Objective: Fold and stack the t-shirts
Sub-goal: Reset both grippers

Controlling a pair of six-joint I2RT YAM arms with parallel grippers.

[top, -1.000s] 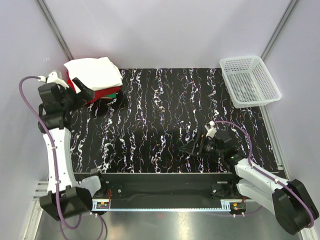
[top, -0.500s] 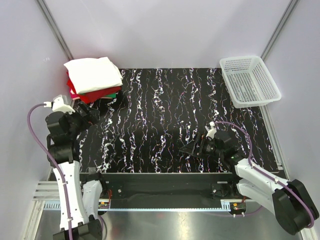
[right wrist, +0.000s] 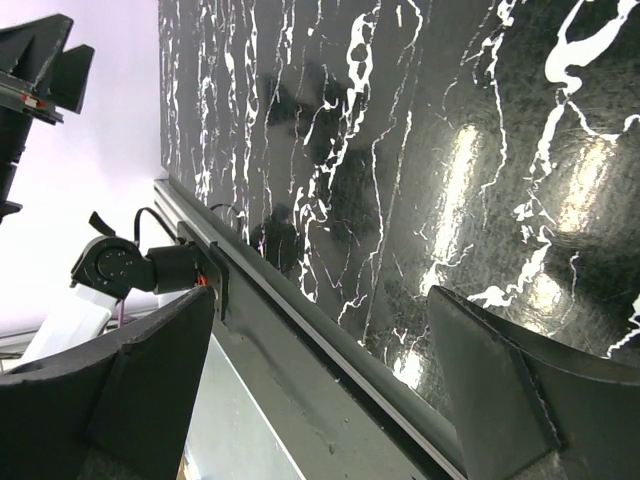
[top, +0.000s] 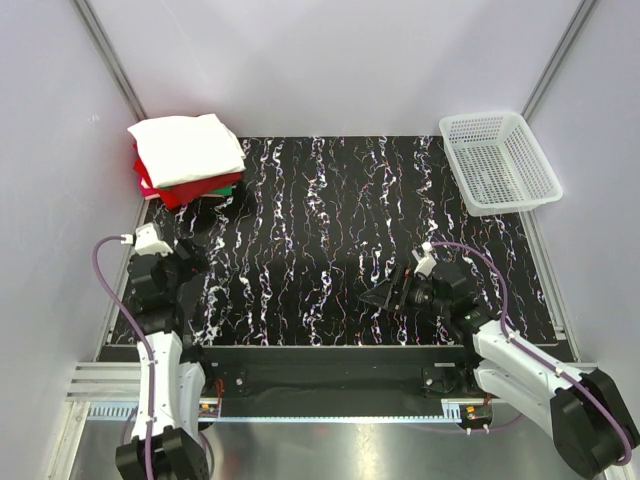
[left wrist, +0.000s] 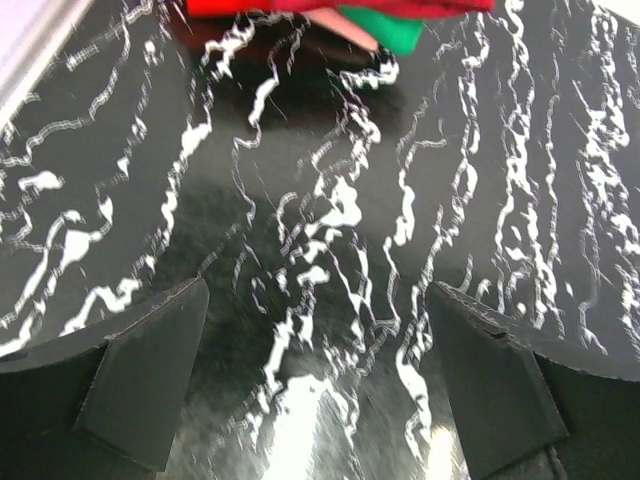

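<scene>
At the far-left corner of the table (top: 320, 215), the tees (top: 190, 168) sit in one folded stack: white tee (top: 187, 147) on top, red tees (top: 185, 192) under it, and a green tee (top: 230, 187) peeking out at the stack's near-right edge. My L gripper (top: 192, 258) hangs low over the table near its left edge, on the near side of the stack and apart from it, pointed roughly toward it. Its jaws stand wide w/ nothing between them. From the L wrist cam I see only marbled tabletop between my fingers (left wrist: 150, 370). A strip of red and a green corner (left wrist: 385, 25) show at the top of that view. My R gripper (top: 383, 296) is over the near-right part of the table, low, pointing left toward the middle, well apart from the stack. Jaws also spread wide, holding nothing. The R wrist cam shows tabletop and the table's near rim btwn the fingers (right wrist: 150, 390). At the far-right corner sits a white mesh basket (top: 462, 126), well away from both grippers.
</scene>
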